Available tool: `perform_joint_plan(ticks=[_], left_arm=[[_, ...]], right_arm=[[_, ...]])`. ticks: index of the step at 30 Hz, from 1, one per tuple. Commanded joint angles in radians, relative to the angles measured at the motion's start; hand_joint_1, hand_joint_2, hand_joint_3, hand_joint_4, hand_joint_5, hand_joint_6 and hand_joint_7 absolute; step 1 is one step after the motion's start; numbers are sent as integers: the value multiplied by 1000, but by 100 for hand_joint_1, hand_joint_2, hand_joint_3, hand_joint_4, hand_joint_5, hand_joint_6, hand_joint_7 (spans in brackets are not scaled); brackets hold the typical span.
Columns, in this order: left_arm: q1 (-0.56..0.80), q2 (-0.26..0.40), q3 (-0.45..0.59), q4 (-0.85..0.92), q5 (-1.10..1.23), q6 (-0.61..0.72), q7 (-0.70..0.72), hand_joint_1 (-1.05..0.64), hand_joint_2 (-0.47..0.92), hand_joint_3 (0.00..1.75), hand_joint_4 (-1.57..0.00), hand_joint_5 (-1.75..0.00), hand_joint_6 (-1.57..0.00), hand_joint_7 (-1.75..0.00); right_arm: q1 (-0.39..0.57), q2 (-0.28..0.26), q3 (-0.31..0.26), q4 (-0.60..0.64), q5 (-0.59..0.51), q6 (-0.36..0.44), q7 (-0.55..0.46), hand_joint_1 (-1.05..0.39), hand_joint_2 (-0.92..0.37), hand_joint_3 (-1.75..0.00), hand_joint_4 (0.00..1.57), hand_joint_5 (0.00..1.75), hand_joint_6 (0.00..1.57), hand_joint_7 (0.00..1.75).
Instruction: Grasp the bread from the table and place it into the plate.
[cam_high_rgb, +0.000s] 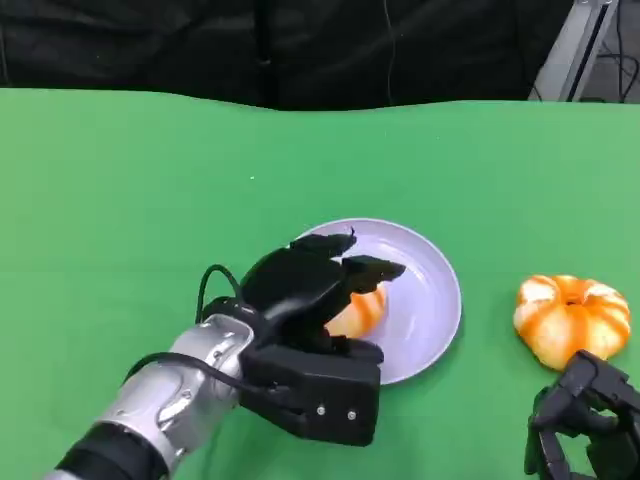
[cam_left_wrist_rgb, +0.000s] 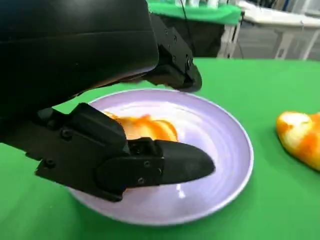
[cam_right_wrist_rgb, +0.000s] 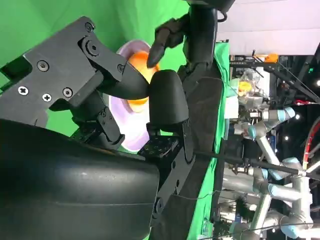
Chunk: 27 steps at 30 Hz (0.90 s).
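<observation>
Head view: the left hand (cam_high_rgb: 318, 300) is over a bread (cam_high_rgb: 358, 312) on the plate (cam_high_rgb: 430, 290), near its left rim, fingers opening wide. A second bread (cam_high_rgb: 572, 317) lies by the table's right edge, beside the right hand (cam_high_rgb: 588, 420), fingers curled, empty.

An orange-and-cream glazed bread (cam_high_rgb: 358, 312) lies on the left part of a pale lavender round plate (cam_high_rgb: 432, 290) at lower centre of the head view, largely covered from above. A second, ring-shaped bread (cam_high_rgb: 571, 317) with orange and white stripes sits on the green table, lower right, apart from the plate.
</observation>
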Motion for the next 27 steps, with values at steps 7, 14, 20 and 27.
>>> perform_joint_plan(ticks=[7,14,20,27], left_arm=[[57,38,63,-126,-95,-22,-54,-105,92,60,0,0,-27,-1],[189,13,193,-268,-366,-45,-136,-22,92,27,-65,-14,-57,-5],[319,15,289,-359,-559,-85,-197,1,72,96,-76,-127,-118,-16],[516,87,373,-590,-762,3,-355,-15,50,134,-85,-174,-81,-158]], right_arm=[[-4,-4,1,3,-14,-11,-12,-15,-51,-127,86,175,78,157],[7,-8,0,-20,0,5,-3,-14,-52,-128,86,175,78,157],[2,-7,0,-15,-12,5,-11,-15,-50,-130,87,175,77,160],[0,-7,1,-16,-17,11,-15,-14,-50,-131,87,175,77,159]])
